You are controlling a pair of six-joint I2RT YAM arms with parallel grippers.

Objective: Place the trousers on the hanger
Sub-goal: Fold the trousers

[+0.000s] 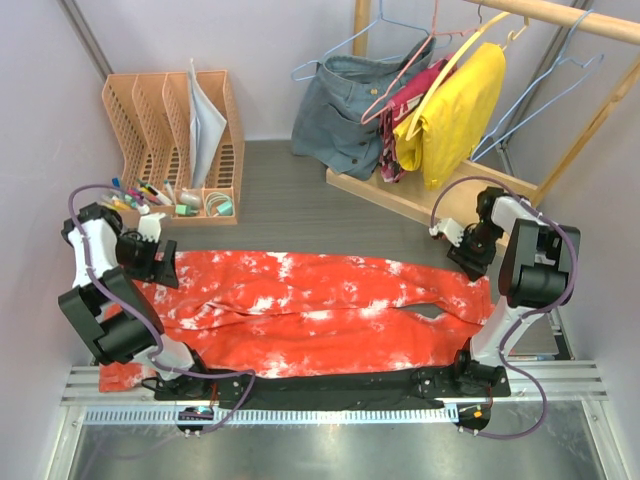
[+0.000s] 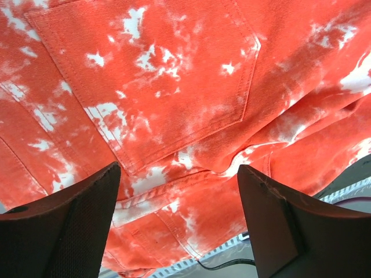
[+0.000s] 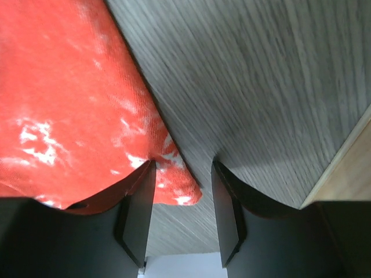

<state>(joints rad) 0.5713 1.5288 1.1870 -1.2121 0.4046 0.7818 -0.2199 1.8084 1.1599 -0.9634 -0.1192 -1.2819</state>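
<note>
Currently the trousers (image 1: 320, 300) lie spread flat before the wooden rack (image 1: 395, 193). Farthest from the rack, the left gripper (image 2: 178, 168) gapes wide, empty, over their waist. Nearest it, the right gripper (image 3: 184, 165) stands half-open astride a hem corner.

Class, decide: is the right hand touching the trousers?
Cannot tell. In the right wrist view the open right hand straddles a corner of the trousers, one finger overlapping it; pressing or hovering is unclear.
</note>
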